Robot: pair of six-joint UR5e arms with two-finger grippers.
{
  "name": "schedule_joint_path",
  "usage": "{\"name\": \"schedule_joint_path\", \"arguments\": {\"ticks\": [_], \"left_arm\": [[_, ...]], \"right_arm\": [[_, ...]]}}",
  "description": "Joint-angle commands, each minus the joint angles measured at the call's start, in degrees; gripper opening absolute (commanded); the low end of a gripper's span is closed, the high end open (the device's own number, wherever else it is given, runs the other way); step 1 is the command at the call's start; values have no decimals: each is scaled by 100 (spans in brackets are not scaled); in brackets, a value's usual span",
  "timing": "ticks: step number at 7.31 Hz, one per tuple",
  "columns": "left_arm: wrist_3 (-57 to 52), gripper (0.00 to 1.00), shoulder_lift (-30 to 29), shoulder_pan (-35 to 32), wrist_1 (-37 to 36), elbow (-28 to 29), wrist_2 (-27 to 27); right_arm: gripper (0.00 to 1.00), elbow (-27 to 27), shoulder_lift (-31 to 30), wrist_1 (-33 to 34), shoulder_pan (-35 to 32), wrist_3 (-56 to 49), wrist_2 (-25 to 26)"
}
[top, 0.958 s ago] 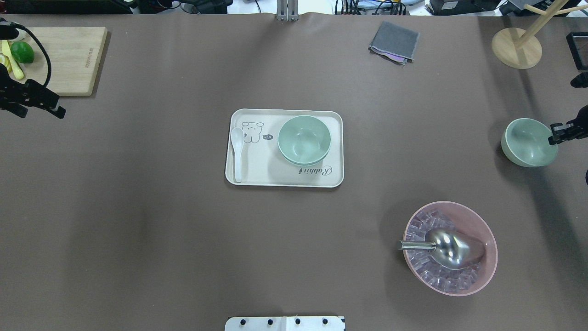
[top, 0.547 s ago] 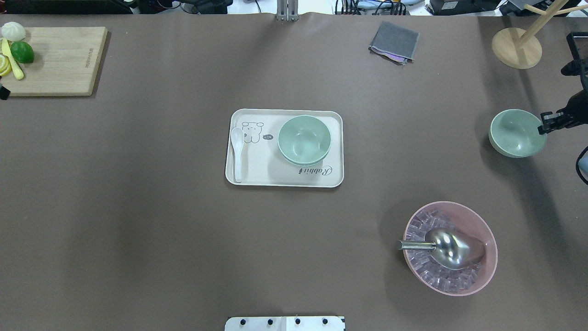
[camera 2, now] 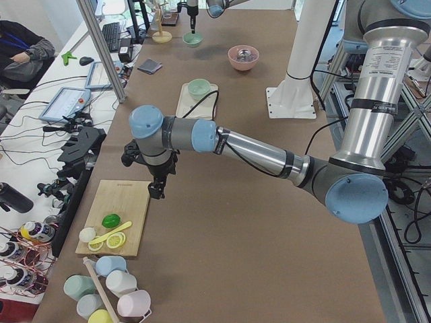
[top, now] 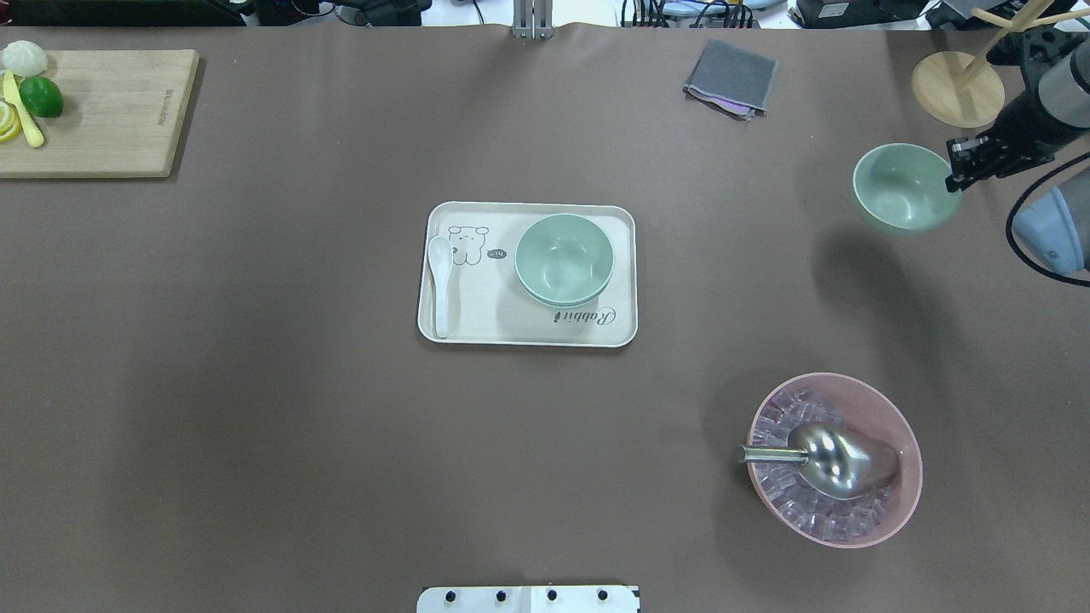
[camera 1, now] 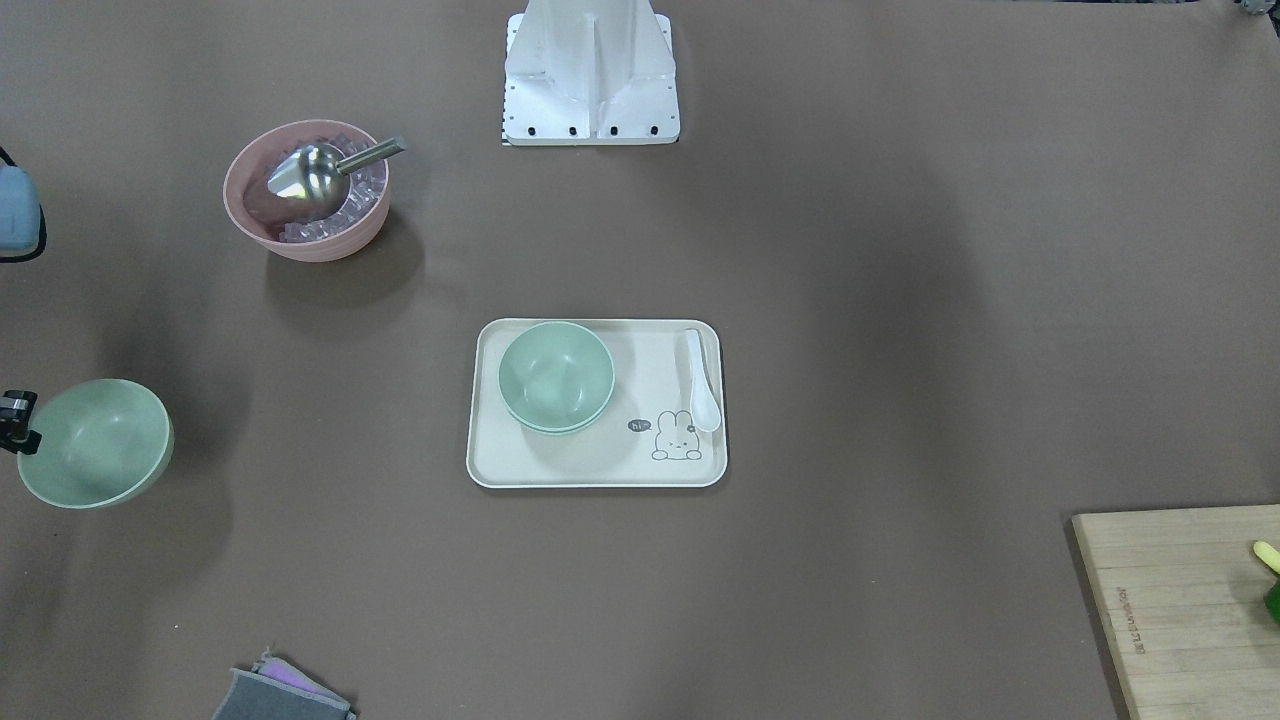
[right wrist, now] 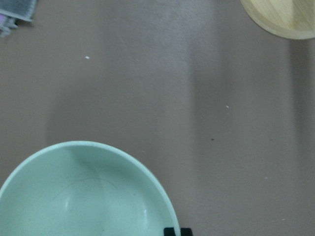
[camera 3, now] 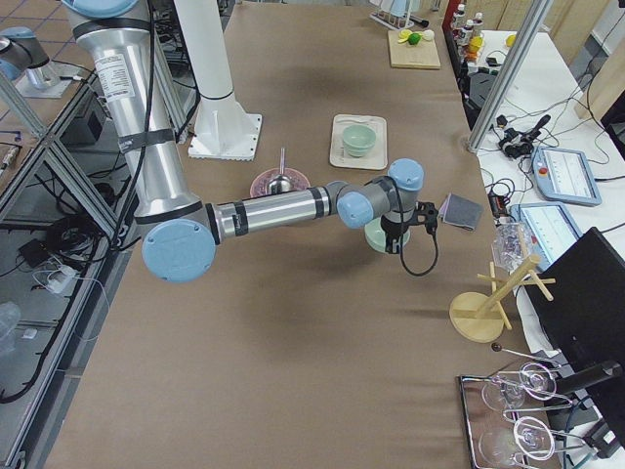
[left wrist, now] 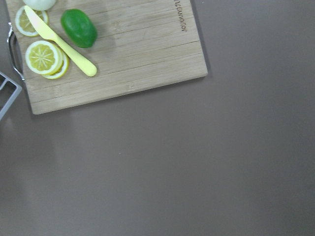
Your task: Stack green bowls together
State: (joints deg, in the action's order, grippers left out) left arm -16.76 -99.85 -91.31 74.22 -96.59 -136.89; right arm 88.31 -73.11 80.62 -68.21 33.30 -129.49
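Two green bowls (top: 564, 260) sit nested on the cream tray (top: 528, 339) at the table's middle; they also show in the front view (camera 1: 556, 375). My right gripper (top: 954, 176) is shut on the right rim of the third green bowl (top: 903, 189) and holds it upright above the table at the far right. The front view shows this bowl (camera 1: 95, 442) at its left edge, and the right wrist view shows it (right wrist: 83, 196) from above. My left gripper (camera 2: 156, 192) shows only in the exterior left view, near the cutting board; I cannot tell whether it is open or shut.
A pink bowl (top: 834, 460) with ice and a metal scoop stands at the near right. A white spoon (top: 440, 285) lies on the tray. A grey cloth (top: 731, 78) and a wooden stand (top: 958, 89) are at the far right. A cutting board (top: 102, 111) with lime and lemon is at the far left.
My right gripper has carried the green bowl away from the robot and toward the table's middle. My left arm has drawn out of the overhead view.
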Motion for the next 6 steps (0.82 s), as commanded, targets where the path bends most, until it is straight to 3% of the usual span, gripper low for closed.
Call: {"name": "schedule_joint_path", "arguments": {"ticks": [1, 2, 6], "left_arm": [[-801, 98, 193, -282, 22, 290, -13], [-803, 98, 290, -273, 66, 255, -13], [-733, 98, 387, -273, 101, 238, -109]], "right_arm": [[0, 544, 690, 1065, 79, 735, -146], [0, 668, 988, 1339, 254, 1200, -155], [0, 1188, 1552, 1359, 1246, 3485, 37]]}}
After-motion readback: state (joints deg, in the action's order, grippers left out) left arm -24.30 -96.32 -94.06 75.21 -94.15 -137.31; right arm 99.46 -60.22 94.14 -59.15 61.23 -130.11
